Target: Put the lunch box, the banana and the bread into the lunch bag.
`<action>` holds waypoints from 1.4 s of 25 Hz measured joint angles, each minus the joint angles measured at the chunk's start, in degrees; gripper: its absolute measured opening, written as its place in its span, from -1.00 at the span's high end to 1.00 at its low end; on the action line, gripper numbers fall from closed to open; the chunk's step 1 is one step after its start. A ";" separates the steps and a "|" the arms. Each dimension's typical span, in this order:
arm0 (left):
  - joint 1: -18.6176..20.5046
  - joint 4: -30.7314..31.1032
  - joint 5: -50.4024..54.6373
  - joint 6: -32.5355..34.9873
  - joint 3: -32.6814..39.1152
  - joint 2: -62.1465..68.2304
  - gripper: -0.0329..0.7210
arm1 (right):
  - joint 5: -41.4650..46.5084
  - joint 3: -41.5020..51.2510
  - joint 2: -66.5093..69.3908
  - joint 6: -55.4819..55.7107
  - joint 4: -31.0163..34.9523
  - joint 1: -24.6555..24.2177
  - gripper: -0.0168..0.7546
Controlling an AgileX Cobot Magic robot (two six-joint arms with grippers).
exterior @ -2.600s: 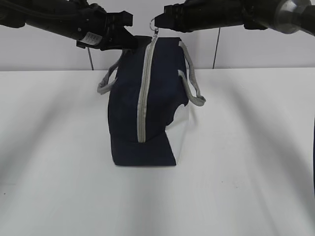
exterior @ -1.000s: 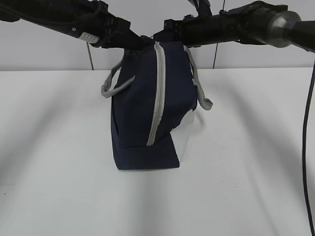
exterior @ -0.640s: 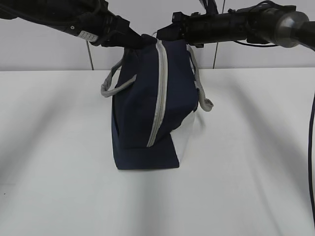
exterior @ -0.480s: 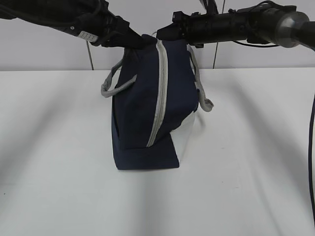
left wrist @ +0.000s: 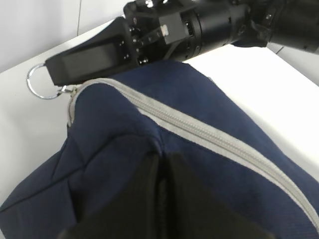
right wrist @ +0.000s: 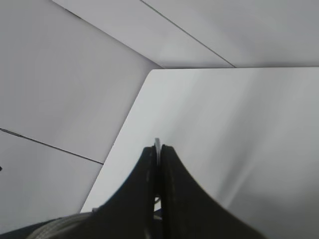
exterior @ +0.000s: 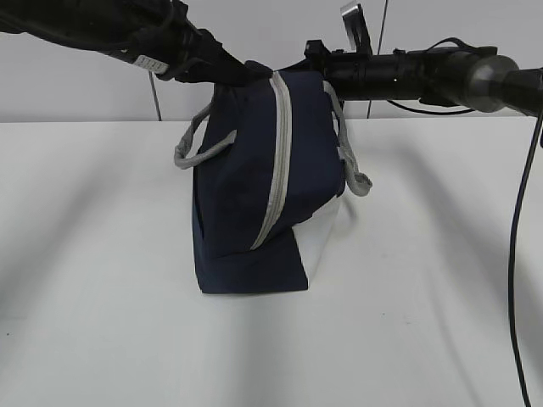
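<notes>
On white table, navy lunch bag zipped, left claw pinching fabric, right claw clamping ring pull.

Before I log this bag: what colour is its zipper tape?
Light grey zipper tape on the navy lunch bag, clearest in the left wrist view.

The exterior view faces the lunch bag from high across the table; both wrist views sit close above it.

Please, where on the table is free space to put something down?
Bare table lies left of the lunch bag, in front of it, and right of its white panel. It is crowded only at the bag's top, where the left gripper and right gripper meet.
</notes>
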 joint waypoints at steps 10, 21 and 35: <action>0.00 0.00 0.25 0.33 0.00 0.00 0.86 | -0.34 0.00 1.29 -0.86 -1.49 0.00 1.00; 0.00 -0.06 0.86 0.37 0.00 -0.06 0.86 | -1.16 -3.38 2.94 -1.43 -4.64 -0.03 1.00; 0.07 -0.03 1.50 -5.35 -0.06 -0.51 0.28 | -2.78 -6.68 -2.19 0.22 -14.35 -0.03 -0.31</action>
